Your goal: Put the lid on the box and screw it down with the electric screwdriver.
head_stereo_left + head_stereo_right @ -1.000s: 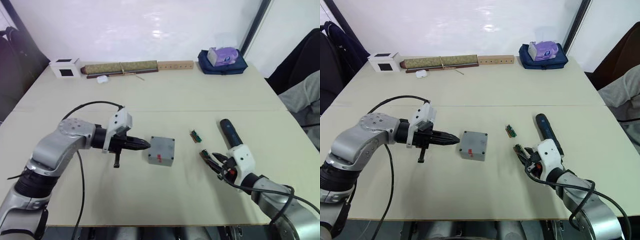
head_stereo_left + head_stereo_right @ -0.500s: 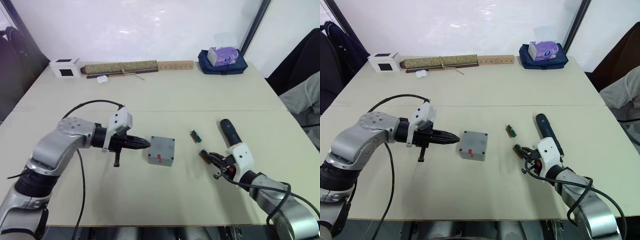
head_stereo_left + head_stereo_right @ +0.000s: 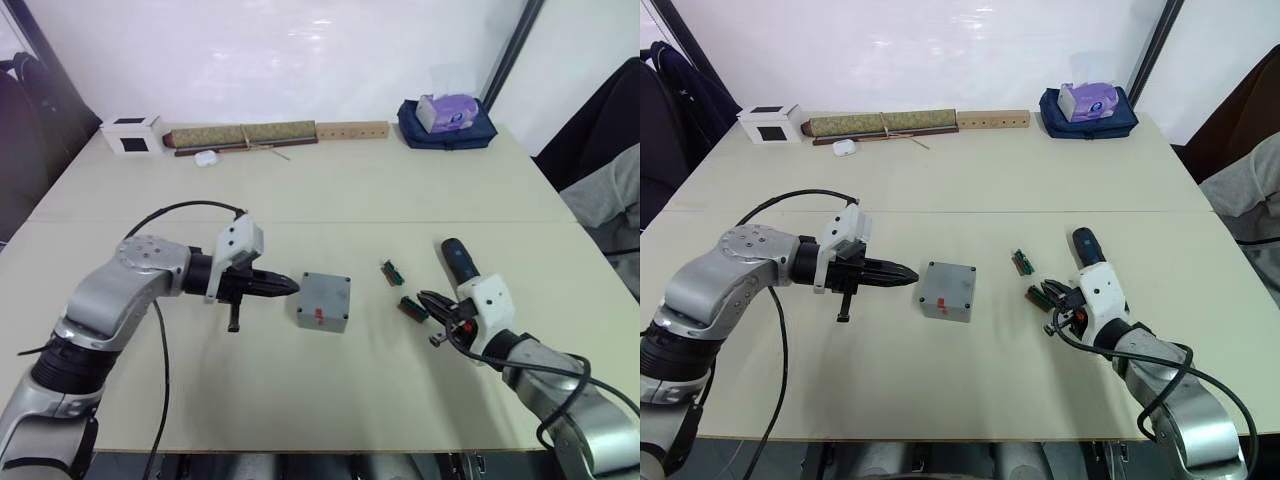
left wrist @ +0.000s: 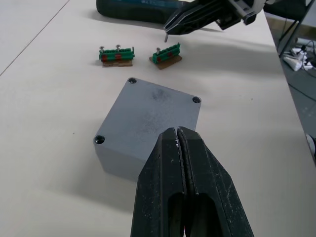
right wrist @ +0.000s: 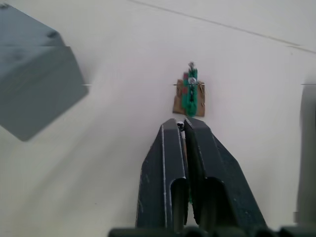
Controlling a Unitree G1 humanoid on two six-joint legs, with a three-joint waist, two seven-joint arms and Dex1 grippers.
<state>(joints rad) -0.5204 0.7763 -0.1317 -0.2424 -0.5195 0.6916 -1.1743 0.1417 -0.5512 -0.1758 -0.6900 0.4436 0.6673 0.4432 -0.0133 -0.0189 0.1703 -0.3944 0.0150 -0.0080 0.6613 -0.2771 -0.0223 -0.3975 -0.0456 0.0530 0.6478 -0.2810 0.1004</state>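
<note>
The box (image 3: pixel 323 301) is sitting mid-bench with the left gripper (image 3: pixel 290 287) pointing at its left side, fingers pressed together, while the right gripper (image 3: pixel 1049 296) (also closed, holding a small screw) is hovering at a green circuit board (image 3: pixel 411 309) beside the electric screwdriver (image 3: pixel 459 262).

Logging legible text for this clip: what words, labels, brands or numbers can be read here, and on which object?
None can be read.
The box carries just a small red mark, no letters.
The purple pack on the blue bag has print too small to read.
The green circuit boards show no legible marking.
</note>
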